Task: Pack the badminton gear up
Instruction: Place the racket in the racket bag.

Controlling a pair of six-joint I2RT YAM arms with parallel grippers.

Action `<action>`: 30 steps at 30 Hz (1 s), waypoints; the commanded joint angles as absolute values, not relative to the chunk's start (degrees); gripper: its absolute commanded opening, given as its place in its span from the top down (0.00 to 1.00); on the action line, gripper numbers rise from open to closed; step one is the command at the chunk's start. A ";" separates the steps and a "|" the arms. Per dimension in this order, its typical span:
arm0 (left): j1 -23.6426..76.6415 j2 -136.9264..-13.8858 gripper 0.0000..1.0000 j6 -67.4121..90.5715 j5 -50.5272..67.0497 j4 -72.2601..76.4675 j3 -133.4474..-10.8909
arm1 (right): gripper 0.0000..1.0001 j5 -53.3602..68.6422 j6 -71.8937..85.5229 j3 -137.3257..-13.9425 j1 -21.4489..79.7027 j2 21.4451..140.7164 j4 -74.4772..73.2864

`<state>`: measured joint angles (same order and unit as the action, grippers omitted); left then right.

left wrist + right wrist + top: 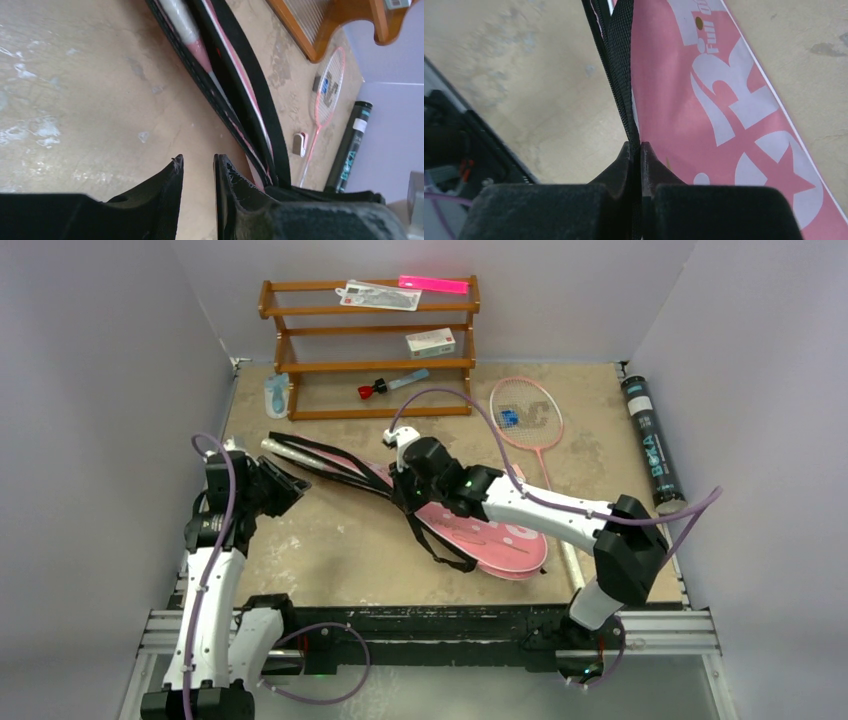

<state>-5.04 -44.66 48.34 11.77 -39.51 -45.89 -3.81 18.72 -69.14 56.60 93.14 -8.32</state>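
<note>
2 grippers sit at the pink bag [492,538]: the right gripper [640,150] is pinched tight on its black edge, and the left gripper [198,162] is beside its open end, fingers narrowly apart and empty. 1 racket [527,416] lies beyond the bag.

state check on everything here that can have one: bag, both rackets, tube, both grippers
pink bag: unzipped, black edge held up off the table
racket in the bag: inside, handle showing through the open zip
second racket: not packed, flat on the table
black tube: not packed, lying at the table's right edge
left gripper: slightly open, empty
right gripper: shut on the pink bag's black edge
</note>
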 commanded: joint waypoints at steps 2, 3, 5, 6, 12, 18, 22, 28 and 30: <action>-5.45 -45.69 0.72 52.83 17.21 -38.73 -46.17 | 1.00 8.99 25.60 -73.12 52.93 90.35 -3.87; -5.45 -46.29 0.70 54.65 17.70 -38.38 -45.48 | 1.00 9.77 25.91 -73.08 52.60 90.28 -3.56; -5.47 -48.15 0.68 58.73 18.39 -37.83 -44.09 | 1.00 10.52 26.14 -72.87 52.33 90.18 -3.17; -5.45 -49.44 0.66 60.12 19.44 -37.06 -43.59 | 1.00 10.62 26.19 -72.90 52.38 90.09 -3.17; -5.46 -56.05 0.56 64.82 26.33 -27.11 -40.55 | 1.00 10.56 26.09 -71.55 52.29 88.92 -2.52; -5.45 -54.93 0.60 66.45 21.07 -27.46 -38.22 | 1.00 10.37 25.70 -71.47 51.92 88.30 -3.04; -5.45 -53.50 0.60 67.33 19.79 -27.25 -34.60 | 1.00 10.46 25.53 -71.32 51.69 87.99 -2.80; -5.45 -55.47 0.60 65.54 11.06 -29.93 -33.52 | 1.00 10.42 25.55 -70.92 51.33 88.24 -2.55; -5.45 -56.58 0.60 66.52 4.33 -33.18 -34.88 | 1.00 10.06 25.63 -70.64 51.24 88.03 -2.55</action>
<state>-5.15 -55.29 65.49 15.94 -29.78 -32.88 8.78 25.08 -70.15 51.68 90.65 -6.59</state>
